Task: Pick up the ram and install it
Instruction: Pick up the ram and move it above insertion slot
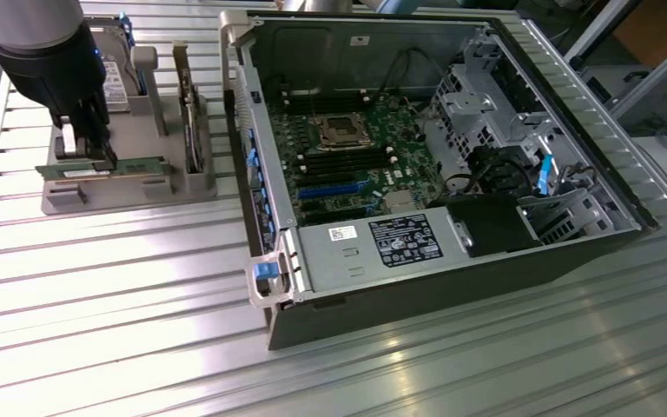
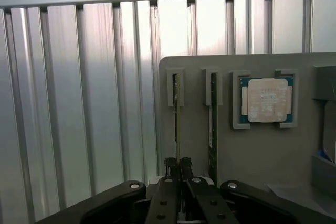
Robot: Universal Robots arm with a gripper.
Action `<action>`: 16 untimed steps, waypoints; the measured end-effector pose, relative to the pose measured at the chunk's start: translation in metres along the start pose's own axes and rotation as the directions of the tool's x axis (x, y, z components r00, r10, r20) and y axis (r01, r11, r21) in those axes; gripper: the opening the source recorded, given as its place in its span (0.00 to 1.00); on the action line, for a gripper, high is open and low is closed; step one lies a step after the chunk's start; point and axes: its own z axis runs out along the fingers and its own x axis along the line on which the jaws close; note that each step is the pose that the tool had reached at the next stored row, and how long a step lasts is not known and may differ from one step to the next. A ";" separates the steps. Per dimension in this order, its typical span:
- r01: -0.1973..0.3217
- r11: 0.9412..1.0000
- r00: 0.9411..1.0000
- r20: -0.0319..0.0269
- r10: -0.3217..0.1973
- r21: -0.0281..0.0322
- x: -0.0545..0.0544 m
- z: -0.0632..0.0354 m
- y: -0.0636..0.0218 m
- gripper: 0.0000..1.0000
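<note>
The ram (image 1: pixel 135 165), a thin green stick with a white label, stands on edge in a slot of the grey holder (image 1: pixel 125 193) at the exterior view's left. My gripper (image 1: pixel 87 152) comes down on it from above, its black fingers shut on the stick near its middle. In the wrist view the ram (image 2: pixel 177 111) runs edge-on away from my gripper (image 2: pixel 178 165), whose fingertips are pinched on its thin edge, and its far end sits in the holder's (image 2: pixel 262 153) slot.
A second stick (image 2: pixel 212 108) and a square silver processor (image 2: pixel 266 99) rest beside it in the holder. A larger card (image 1: pixel 191 113) stands upright in the holder. The open computer case (image 1: pixel 235 104) with its motherboard (image 1: pixel 346 148) lies at the exterior view's right on the ribbed metal table (image 1: pixel 114 287).
</note>
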 end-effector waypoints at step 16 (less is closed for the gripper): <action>0.000 1.000 1.000 0.000 0.000 0.000 0.000 -0.0080 -0.0002 0.12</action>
